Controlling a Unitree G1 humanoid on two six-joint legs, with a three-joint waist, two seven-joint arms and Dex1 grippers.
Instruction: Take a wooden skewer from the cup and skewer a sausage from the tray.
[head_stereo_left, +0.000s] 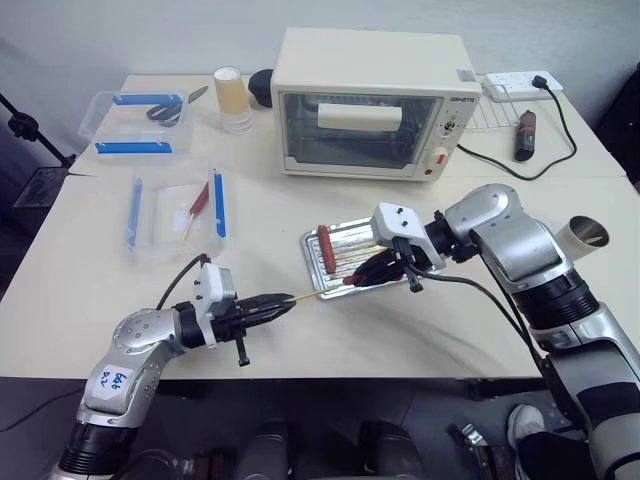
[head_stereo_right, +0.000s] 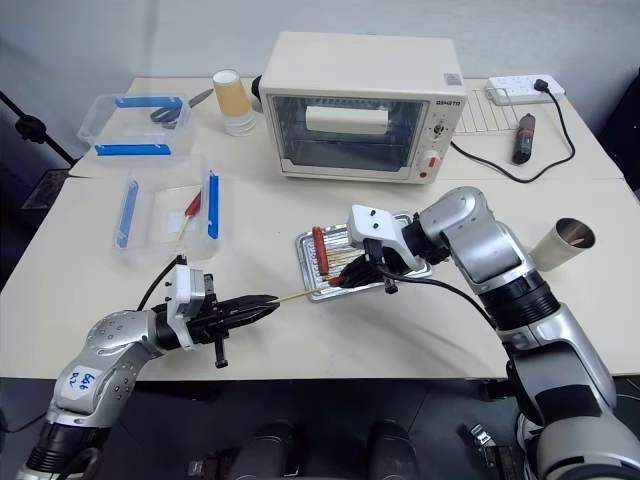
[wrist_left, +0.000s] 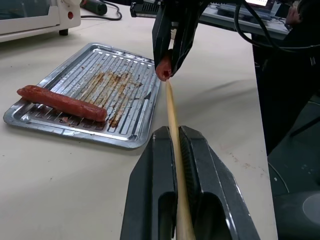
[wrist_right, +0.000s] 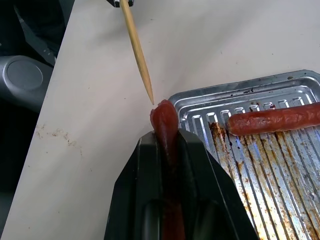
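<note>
Left gripper (wrist_left: 175, 200) clamped on skewer (wrist_left: 172, 120), right gripper (wrist_right: 167, 150) clamped on sausage (wrist_right: 164, 117), tip meeting end for piercing above tray (wrist_left: 125, 140).

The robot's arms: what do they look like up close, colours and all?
Both arms are silver-grey shells with black joints. Each wrist carries a white box, and loose black cables loop beside it. The left gripper and the right gripper have two black fingers each. A white handwritten label sticks on the left arm.
</note>
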